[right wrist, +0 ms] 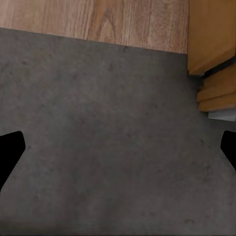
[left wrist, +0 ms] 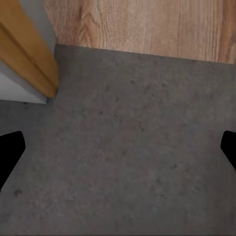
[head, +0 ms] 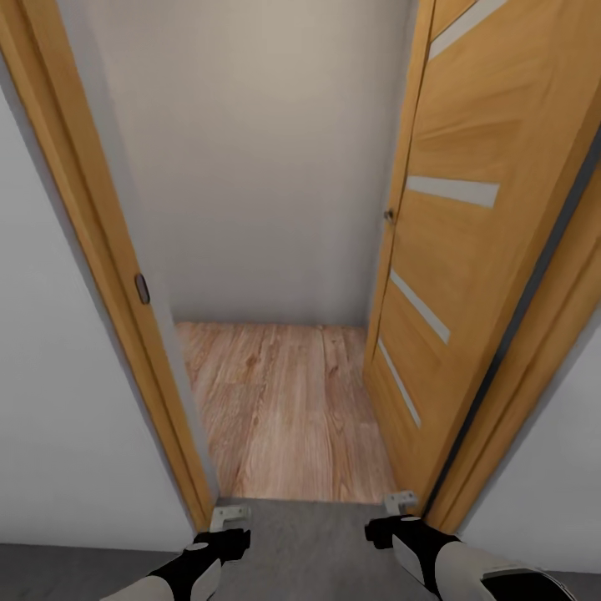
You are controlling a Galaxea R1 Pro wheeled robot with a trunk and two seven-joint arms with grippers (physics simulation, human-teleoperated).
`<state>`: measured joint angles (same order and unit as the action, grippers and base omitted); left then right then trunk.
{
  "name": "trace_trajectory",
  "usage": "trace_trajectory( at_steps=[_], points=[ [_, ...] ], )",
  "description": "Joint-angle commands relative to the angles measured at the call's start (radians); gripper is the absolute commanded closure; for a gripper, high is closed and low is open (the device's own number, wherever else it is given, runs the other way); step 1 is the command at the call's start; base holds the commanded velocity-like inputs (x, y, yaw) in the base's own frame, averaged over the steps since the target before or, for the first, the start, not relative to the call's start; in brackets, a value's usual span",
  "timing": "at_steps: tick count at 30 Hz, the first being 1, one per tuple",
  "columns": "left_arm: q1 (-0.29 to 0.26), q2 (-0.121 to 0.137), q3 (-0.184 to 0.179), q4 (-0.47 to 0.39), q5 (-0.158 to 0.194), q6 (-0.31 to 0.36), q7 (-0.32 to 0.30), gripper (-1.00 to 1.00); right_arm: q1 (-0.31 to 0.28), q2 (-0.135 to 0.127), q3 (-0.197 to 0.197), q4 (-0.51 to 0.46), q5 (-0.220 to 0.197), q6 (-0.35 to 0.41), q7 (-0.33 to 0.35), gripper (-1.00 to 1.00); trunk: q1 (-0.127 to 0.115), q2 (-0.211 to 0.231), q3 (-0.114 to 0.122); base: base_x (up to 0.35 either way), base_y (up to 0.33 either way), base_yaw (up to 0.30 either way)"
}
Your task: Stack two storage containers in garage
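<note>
I stand at a doorway, my base on the dark grey concrete floor (head: 309, 542) of the garage, facing a narrow passage with light wood planks (head: 284, 409) at 12 o'clock. The wooden door (head: 467, 250) is swung open at 2 o'clock, and the door frame (head: 92, 275) runs down at 10 o'clock.

My left gripper (head: 227, 517) hangs low at 7 o'clock and my right gripper (head: 401, 502) at 5 o'clock, both just short of the threshold. In each wrist view the dark fingertips sit at opposite edges with bare concrete between them, so both grippers are spread apart and hold nothing. The left wrist view shows the foot of the frame close by; the right wrist view shows the door's bottom corner close by.

Neither storage container is in sight here; I judge they wait in the living room beyond this passage, so the task is at its fetching stage.

The risks come from the tight opening. My elbows or forearms could clip the frame at 10 o'clock or the door edge at 2 o'clock if I drive through off-centre. Nudging the door could swing it and narrow the gap. The change from concrete to planks at the threshold might jolt the base. Coming back with a container held wide would make this gap tighter.
</note>
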<state>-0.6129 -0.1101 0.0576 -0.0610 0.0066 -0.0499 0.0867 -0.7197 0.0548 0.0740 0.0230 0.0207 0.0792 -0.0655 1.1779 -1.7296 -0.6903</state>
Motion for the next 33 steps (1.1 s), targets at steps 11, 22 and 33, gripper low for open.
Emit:
trace_trajectory(
  at_steps=[11, 22, 33],
  points=[
    [-0.001, 0.000, 0.005, 0.001, 0.001, -0.004, 0.002, -1.00, -0.001, 0.000, 0.007, 0.002, 0.002, 0.003, -0.004, -1.00, 0.000, 0.000, -0.001, 0.148, 0.000, -0.017],
    [-0.001, 0.000, 0.005, 0.001, 0.001, -0.004, 0.002, -1.00, -0.001, 0.000, 0.007, 0.002, 0.002, 0.002, -0.004, -1.00, 0.000, 0.000, -0.001, 0.006, 0.000, -0.090],
    [-0.001, 0.000, 0.005, 0.001, 0.001, -0.002, 0.002, -1.00, -0.001, 0.000, 0.007, 0.002, 0.002, 0.002, -0.004, -1.00, 0.000, 0.000, -0.001, 0.142, 0.000, -0.005]
  ],
)
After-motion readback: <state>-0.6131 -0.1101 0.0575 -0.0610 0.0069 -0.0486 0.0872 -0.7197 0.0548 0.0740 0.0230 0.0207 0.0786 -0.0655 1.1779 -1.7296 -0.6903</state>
